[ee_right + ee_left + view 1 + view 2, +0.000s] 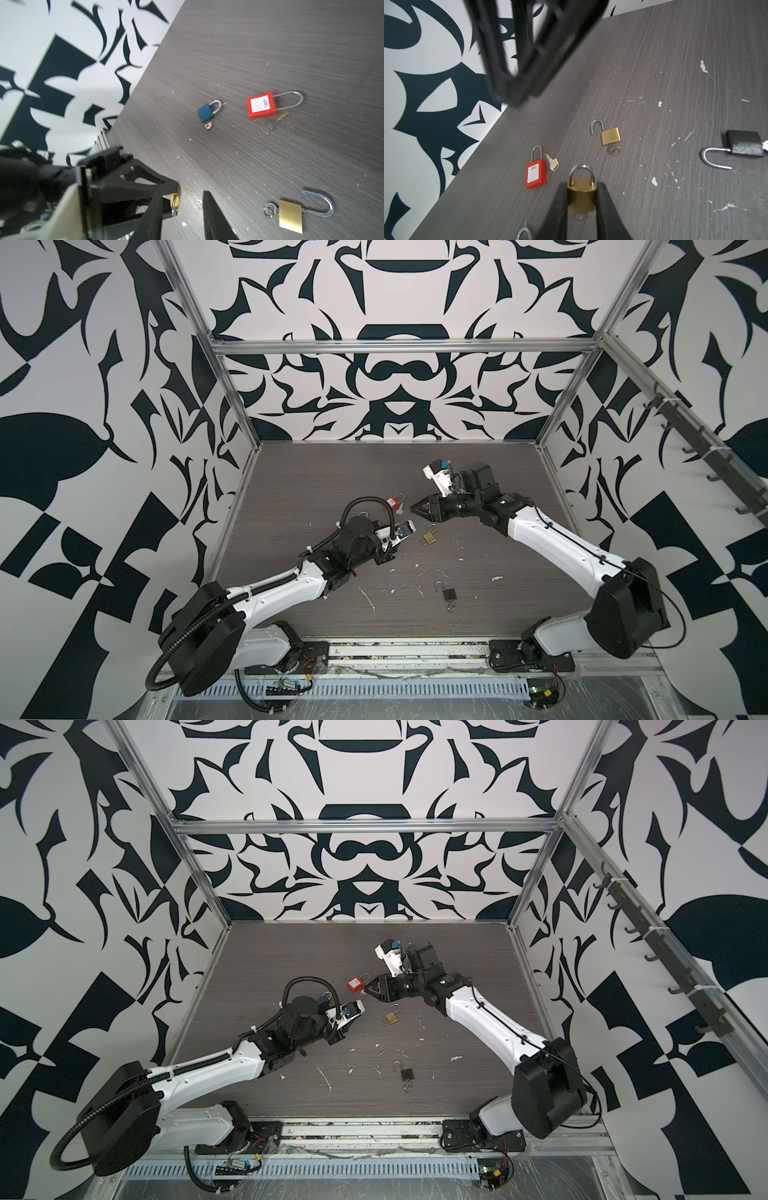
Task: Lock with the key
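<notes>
Brass was what the left jaws gripped: a small brass padlock pinched by its 2 narrow sides and held, as far as could be judged, clear of the grey surface near its middle. Its steel loop looked seated at both ends. A pale glint under the body might have been the key, but it was too blurred to tell. The right jaws stood partly open with nothing between them, close beside the tip of the left jaws in the right wrist view. 4 other padlocks lay on the surface: a red padlock with a loose key just beside it, a second brass lock and a black padlock, both with loops swung open, and a blue padlock nearer the wall. The likeliest trouble seemed to be the thin grip. Smooth metal held only at its edges could twist or slip if the right jaws pushed or turned against it, and it would drop among the locks below. A key left loose in the slot could fall out the same way. With several keys about, the wrong one might be picked up. If the loop only looked seated, the lock would pass as fastened when it was not.
</notes>
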Action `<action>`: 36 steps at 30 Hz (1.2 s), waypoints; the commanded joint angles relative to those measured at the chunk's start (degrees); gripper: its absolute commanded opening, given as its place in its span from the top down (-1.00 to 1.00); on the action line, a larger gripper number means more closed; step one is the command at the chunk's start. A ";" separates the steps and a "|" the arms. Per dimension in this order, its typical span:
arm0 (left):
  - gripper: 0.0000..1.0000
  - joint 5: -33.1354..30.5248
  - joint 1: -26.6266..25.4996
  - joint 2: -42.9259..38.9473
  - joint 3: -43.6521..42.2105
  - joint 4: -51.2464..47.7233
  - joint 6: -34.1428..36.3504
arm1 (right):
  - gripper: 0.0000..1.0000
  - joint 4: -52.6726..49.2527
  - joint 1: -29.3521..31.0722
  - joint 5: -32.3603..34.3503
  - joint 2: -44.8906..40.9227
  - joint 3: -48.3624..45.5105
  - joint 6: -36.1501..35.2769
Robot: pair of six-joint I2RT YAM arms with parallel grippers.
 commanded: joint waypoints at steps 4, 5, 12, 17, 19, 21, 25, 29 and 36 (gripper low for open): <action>1.00 -3.32 -0.13 -1.66 2.45 1.89 -11.23 | 0.05 7.13 -0.66 9.08 -11.43 -3.89 -2.14; 1.00 -4.12 -0.13 -1.83 3.52 1.77 -14.50 | 0.04 9.11 -0.66 9.77 -13.12 -6.07 -3.01; 1.00 -5.62 5.06 -1.38 9.38 2.43 -54.22 | 0.06 24.77 0.23 3.68 -18.58 -19.65 -9.84; 1.00 2.33 11.44 0.92 10.14 1.84 -82.16 | 0.11 32.94 5.23 5.41 -18.56 -25.86 -15.91; 1.00 4.91 12.71 3.09 10.32 1.53 -87.29 | 0.12 35.59 7.70 7.85 -17.23 -26.43 -16.29; 1.00 6.50 13.46 3.42 10.54 0.94 -89.71 | 0.14 38.18 9.64 9.80 -14.91 -26.24 -15.44; 1.00 6.75 13.88 2.83 10.33 -0.17 -90.85 | 0.22 42.34 11.26 12.56 -8.62 -23.95 -11.12; 1.00 6.75 14.13 2.12 10.12 -1.24 -91.40 | 0.29 45.92 11.48 13.00 -2.73 -21.38 -6.97; 1.00 6.72 14.58 1.84 9.89 -3.35 -90.79 | 0.28 48.14 11.55 14.82 2.36 -18.28 -6.00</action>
